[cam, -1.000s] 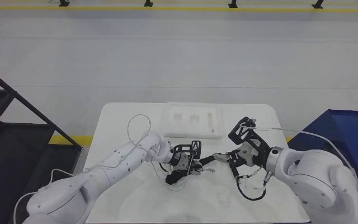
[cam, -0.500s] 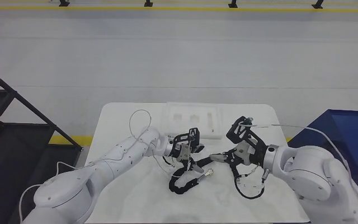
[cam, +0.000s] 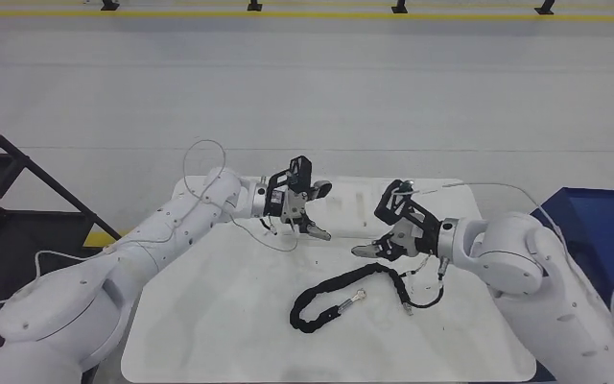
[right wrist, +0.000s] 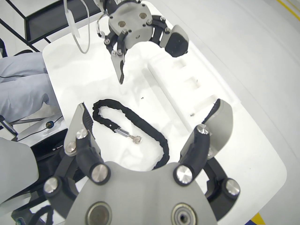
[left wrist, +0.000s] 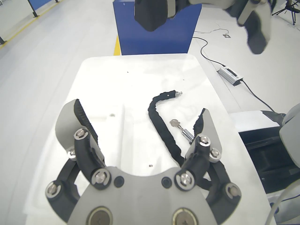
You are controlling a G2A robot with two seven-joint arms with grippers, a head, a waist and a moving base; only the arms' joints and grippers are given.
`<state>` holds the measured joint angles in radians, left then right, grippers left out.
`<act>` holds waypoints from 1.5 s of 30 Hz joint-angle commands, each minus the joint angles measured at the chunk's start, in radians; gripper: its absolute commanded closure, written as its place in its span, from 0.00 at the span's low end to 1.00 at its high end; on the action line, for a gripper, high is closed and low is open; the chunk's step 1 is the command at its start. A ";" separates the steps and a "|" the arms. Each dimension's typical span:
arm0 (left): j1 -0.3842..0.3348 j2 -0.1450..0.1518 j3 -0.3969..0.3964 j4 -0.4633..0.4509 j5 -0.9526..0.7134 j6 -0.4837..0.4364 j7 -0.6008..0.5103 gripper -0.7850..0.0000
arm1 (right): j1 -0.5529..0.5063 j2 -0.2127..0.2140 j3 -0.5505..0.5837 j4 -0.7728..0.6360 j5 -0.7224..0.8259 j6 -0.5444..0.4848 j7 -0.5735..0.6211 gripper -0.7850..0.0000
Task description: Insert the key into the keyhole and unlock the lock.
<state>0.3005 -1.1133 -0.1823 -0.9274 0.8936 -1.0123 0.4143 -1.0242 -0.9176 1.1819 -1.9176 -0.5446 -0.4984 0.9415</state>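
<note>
A black fabric-covered chain lock point(cam: 331, 288) lies curved on the white table point(cam: 211, 317). Its metal cylinder point(right wrist: 122, 132) has the key point(right wrist: 137, 139) stuck in its end. The chain's other end, a metal pin point(left wrist: 178, 92), lies free and apart from the cylinder. My left gripper point(cam: 323, 211) hangs open above the table's back, over the foam tray, and holds nothing. My right gripper point(cam: 379, 230) is open to its right, also above the table. The chain point(left wrist: 161, 122) and key point(left wrist: 174, 123) lie below and ahead of my left fingers. The left gripper point(right wrist: 150, 57) hovers beyond the chain point(right wrist: 143, 124).
A white foam tray point(cam: 350, 206) with small recesses sits at the table's back edge. A blue bin point(cam: 576, 221) stands off the right side and a black rack point(cam: 38, 230) off the left. A power brick point(left wrist: 230, 76) and cable lie on the floor.
The left gripper let go of the lock, opened, and rose toward the back of the table. The chain dropped onto the table and lies spread out with the key in it.
</note>
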 commanded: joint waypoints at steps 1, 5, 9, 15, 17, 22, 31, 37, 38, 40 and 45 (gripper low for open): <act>-0.026 0.020 -0.004 -0.012 -0.006 0.000 0.001 0.00 | 0.051 -0.003 -0.008 0.053 0.026 -0.057 -0.012 0.00; -0.074 0.053 -0.006 -0.034 -0.045 0.000 -0.019 0.00 | 0.158 -0.011 -0.029 0.159 0.075 -0.155 -0.018 0.00; -0.123 0.074 0.006 -0.034 -0.104 0.000 -0.069 0.00 | 0.259 -0.020 -0.050 0.261 0.130 -0.226 -0.028 0.00; -0.193 0.104 0.012 -0.060 -0.211 0.000 -0.169 0.00 | 0.373 -0.031 -0.103 0.355 0.193 -0.275 0.018 0.00; -0.212 0.116 0.012 -0.074 -0.257 0.000 -0.196 0.00 | 0.406 -0.033 -0.113 0.380 0.217 -0.286 0.036 0.00; -0.248 0.144 0.012 -0.075 -0.352 0.000 -0.287 0.00 | 0.461 -0.035 -0.128 0.433 0.269 -0.309 0.053 0.00; -0.240 0.157 0.012 -0.087 -0.441 0.000 -0.329 0.00 | 0.496 -0.043 -0.150 0.492 0.357 -0.354 -0.008 0.00; -0.240 0.157 0.012 -0.087 -0.439 0.000 -0.329 0.00 | 0.496 -0.043 -0.149 0.491 0.352 -0.352 -0.002 0.00; -0.240 0.157 0.012 -0.087 -0.439 0.000 -0.329 0.00 | 0.496 -0.043 -0.149 0.491 0.352 -0.352 -0.002 0.00; -0.240 0.157 0.012 -0.087 -0.439 0.000 -0.329 0.00 | 0.496 -0.043 -0.149 0.491 0.352 -0.352 -0.002 0.00; -0.240 0.157 0.012 -0.087 -0.439 0.000 -0.329 0.00 | 0.496 -0.043 -0.149 0.491 0.352 -0.352 -0.002 0.00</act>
<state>0.0607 -0.9562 -0.1700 -1.0142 0.4544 -1.0123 0.0855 -0.5286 -0.9608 1.0325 -1.4270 -0.1927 -0.8505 0.9395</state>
